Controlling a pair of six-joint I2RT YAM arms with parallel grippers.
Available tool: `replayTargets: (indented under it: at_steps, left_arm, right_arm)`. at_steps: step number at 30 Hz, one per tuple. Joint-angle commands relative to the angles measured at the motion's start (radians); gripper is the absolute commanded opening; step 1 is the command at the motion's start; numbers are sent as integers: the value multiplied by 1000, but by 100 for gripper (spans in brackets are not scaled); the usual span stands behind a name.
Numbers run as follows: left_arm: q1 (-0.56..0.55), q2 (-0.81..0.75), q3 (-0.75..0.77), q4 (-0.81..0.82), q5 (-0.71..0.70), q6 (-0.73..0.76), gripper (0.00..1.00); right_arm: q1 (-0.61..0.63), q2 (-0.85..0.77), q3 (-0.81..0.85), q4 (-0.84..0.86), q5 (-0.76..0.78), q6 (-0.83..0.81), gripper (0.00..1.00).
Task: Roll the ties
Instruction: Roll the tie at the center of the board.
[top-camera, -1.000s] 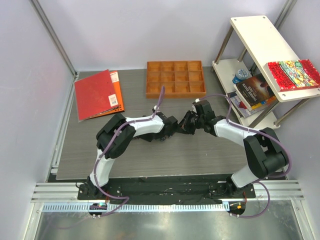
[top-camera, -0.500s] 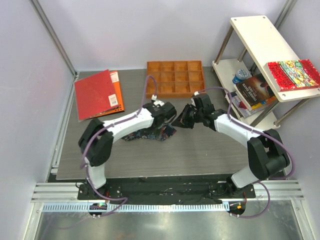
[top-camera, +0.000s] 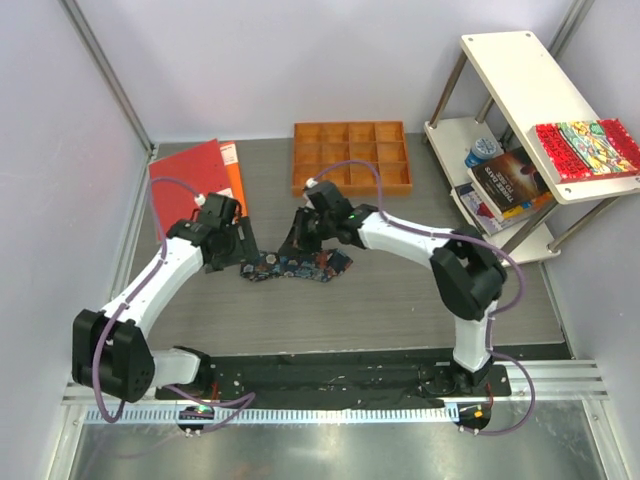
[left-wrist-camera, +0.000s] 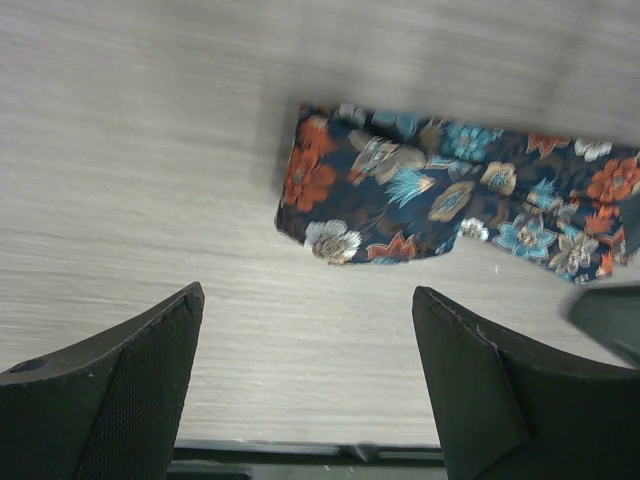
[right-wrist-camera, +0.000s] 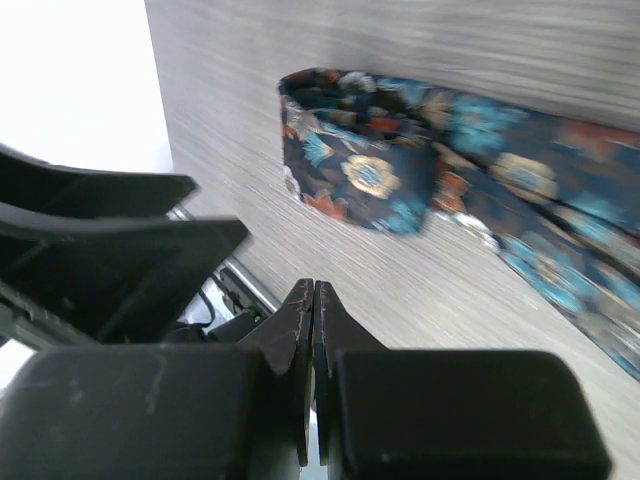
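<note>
Though near left gripper (left-wrist-camera: 307, 300) (spread wide), tie (left-wrist-camera: 440, 195) loose; ungripped

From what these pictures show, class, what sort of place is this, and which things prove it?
Most likely a robotics lab test cell: two robot arms bolted to a metal rail, plain surrounding walls, and staged props, a floral tie and a wooden tray.

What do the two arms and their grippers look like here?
Both arms have white links with black joints: left arm, right arm. A purple cable loops along each. The left gripper and right gripper have black, wedge-shaped fingers.
</note>
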Motion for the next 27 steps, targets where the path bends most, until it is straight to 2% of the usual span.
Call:
replayTargets:
  at_steps: [1, 2, 4, 8, 27]
  left_arm:
    - [126, -63, -117, 152, 272, -9, 84]
    - [175, -70, -135, 171, 292, -21, 84]
    - [200, -67, -151, 190, 341, -39, 84]
    - [226, -53, -171, 219, 340, -62, 82]
    - [228, 12, -312, 489, 358, -113, 72]
  right_arm:
    - [46, 105, 143, 29, -27, -6, 5]
    - [47, 128, 158, 37, -33, -5, 5]
    - [51, 177, 192, 37, -41, -6, 5]
    - [51, 228, 207, 37, -42, -15, 4]
    - [17, 326, 146, 78, -50, -37, 2]
